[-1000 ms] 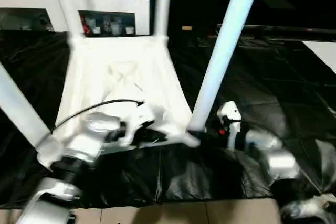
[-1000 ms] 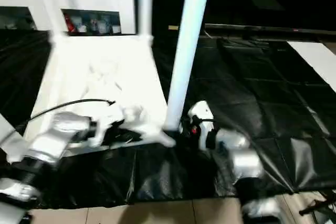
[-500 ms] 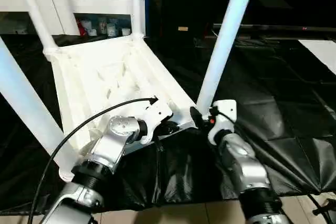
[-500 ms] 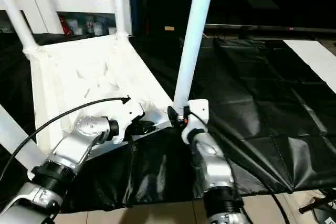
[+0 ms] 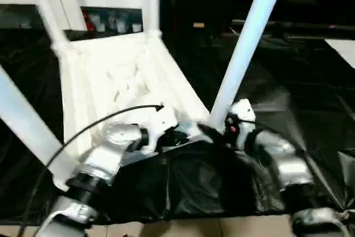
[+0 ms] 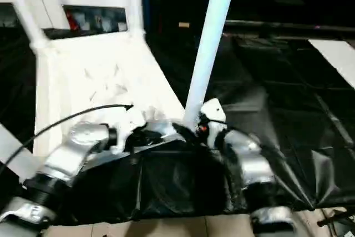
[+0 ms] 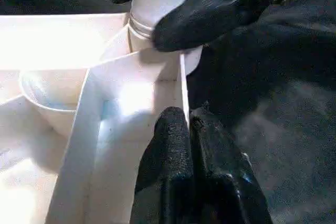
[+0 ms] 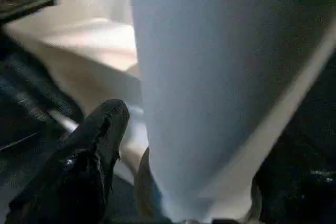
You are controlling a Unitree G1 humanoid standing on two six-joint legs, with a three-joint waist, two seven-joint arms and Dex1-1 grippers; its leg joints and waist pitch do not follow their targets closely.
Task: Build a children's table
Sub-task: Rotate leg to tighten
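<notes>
Right claw (image 5: 213,132) sits at the foot of the near-right leg (image 5: 244,48), its black fingers (image 7: 210,17) spread wide around the flared end where the tube meets the corner socket; I judge the fingers are beside the tube rather than squeezing it, though contact on the far side cannot be told. Left claw (image 7: 190,145) is just beside it, across the same corner, with its two fingers pressed together on the thin outer wall of the table top (image 5: 119,76), pinching that rim.

Spreading away from both claws, the table top lies upside down on a black sheet (image 5: 288,81), ribbed underside up. Four legs stand up from its corners: the near-right one between the claws, a near-left leg (image 5: 25,120) beyond the left forearm, and two far legs (image 5: 153,1) toward the white cabinet (image 5: 105,4).

By my reading, the step in hand is seating the last leg, and assembly looks nearly complete. Next, the right claw needs to close at the foot of the tube, while the left one briefly opens and closes again at the rim. After that, the table must be turned onto its feet.
</notes>
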